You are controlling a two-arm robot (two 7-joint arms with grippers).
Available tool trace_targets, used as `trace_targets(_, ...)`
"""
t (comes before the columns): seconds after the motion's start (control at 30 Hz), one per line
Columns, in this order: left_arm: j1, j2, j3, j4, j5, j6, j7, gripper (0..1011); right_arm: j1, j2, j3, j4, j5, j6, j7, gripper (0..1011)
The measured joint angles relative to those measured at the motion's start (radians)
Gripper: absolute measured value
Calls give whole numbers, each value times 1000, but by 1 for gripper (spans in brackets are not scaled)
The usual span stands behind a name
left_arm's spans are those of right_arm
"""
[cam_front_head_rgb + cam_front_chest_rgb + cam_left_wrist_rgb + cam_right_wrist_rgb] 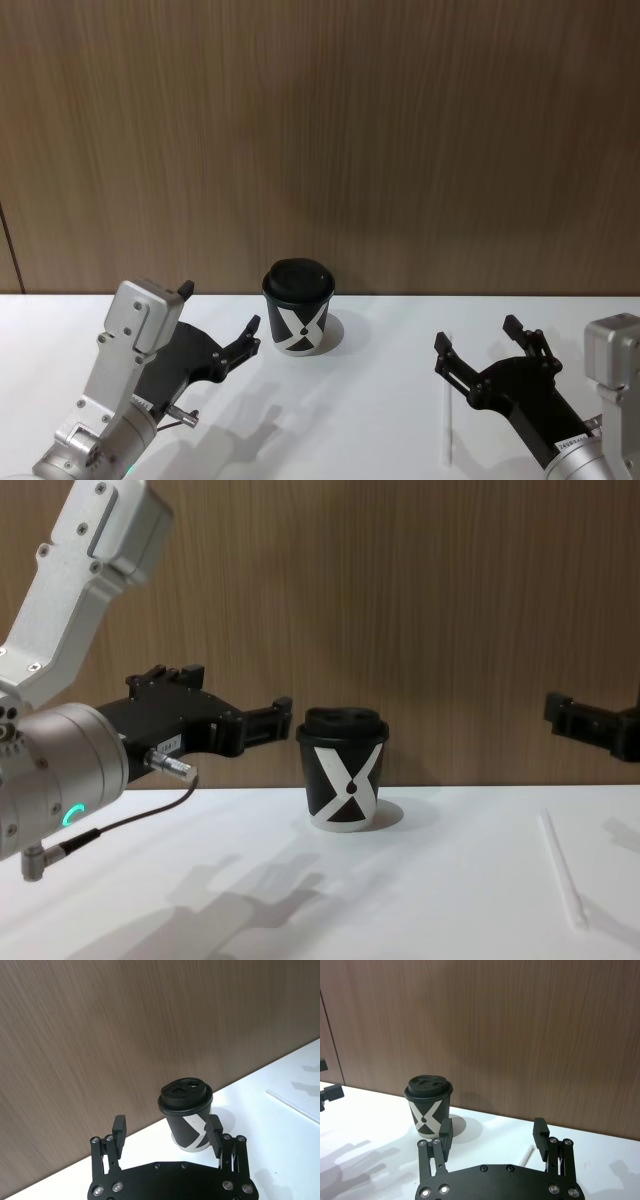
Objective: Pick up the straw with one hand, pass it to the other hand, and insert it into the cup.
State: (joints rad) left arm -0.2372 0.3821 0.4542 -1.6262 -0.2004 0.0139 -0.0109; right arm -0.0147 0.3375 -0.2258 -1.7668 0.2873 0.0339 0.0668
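Chest view, thin white straw (561, 870) lying flat, black lidded cup (343, 780)

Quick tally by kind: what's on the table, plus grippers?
cup: 1
straw: 1
grippers: 2, the left gripper and the right gripper, both open
Total: 4
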Motion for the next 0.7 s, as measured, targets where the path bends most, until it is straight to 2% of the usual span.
trace_targets(0.7, 0, 0, 0, 0, 0, 0, 0, 1002, 0, 0, 0, 0, 0, 0, 0, 1001)
